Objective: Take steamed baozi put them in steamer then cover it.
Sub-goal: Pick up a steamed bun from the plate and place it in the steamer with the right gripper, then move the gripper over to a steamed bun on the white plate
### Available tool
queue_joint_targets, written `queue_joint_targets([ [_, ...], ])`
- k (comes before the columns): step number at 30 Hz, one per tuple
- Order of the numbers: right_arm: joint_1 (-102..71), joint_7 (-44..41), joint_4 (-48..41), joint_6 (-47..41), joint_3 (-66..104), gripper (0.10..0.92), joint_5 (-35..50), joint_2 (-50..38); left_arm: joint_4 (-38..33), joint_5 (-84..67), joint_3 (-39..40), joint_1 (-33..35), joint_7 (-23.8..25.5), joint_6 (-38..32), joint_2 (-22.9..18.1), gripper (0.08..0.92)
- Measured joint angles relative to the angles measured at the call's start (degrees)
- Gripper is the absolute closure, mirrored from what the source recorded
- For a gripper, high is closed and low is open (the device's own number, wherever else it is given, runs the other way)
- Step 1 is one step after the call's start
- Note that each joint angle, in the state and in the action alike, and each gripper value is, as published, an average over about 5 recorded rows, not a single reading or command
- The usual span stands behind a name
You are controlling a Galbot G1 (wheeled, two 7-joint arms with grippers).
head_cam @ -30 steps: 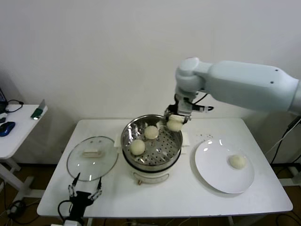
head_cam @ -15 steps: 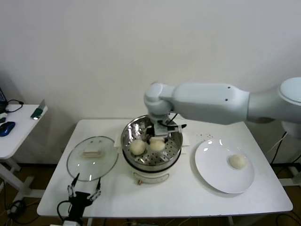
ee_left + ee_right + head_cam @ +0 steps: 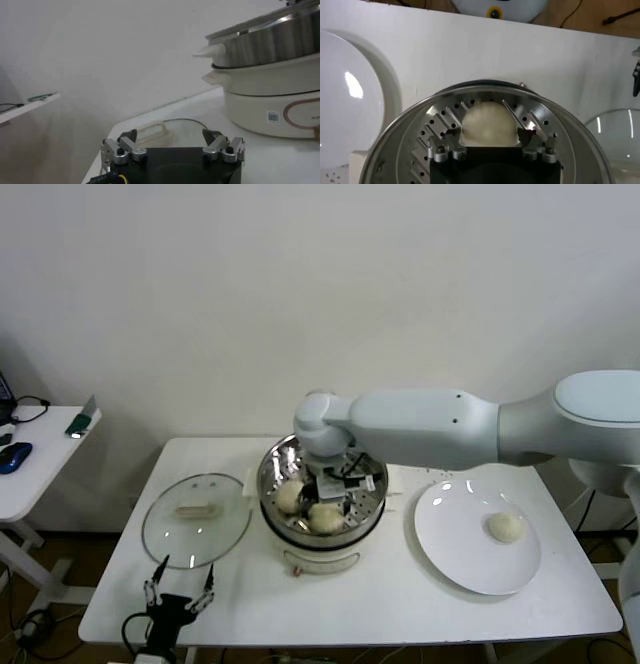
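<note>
From my remote station, starting at the left of the table: the cover [image 3: 196, 519], a clear glass lid with its cream handle up, lies flat on the tabletop, beside the steamer and not yet fitted. The left gripper [image 3: 180, 592] is parked at the near table edge just in front of the cover, fingers spread and holding nothing.

At centre, the steamer [image 3: 322, 536] has the right gripper [image 3: 335, 502] lowered into its basket. In the right wrist view the fingers [image 3: 451, 141] bracket a baozi [image 3: 488, 126] on both sides, the bun resting on or close to the perforated floor; I read this as the bun just let go. The head view shows a second baozi [image 3: 290, 496] beside it in the basket.

At right, one baozi [image 3: 505, 527] sits on the white plate [image 3: 452, 550].

Status, as I judge it: placement in progress, one bun left to transfer, covering outstanding.

Limits: the right arm hides the rear of the basket, so I cannot confirm how many buns it holds. The left wrist view shows the steamer only from outside.
</note>
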Motion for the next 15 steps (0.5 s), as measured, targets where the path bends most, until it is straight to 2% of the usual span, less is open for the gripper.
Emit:
queue_joint_targets([
  [15, 4.1, 0.9, -2.7, -1.5, 1.9, 0.203, 2.7, -4.8, 0.5, 0.1, 0.4, -0.2, 0.0, -0.1, 0.0, 0.177],
])
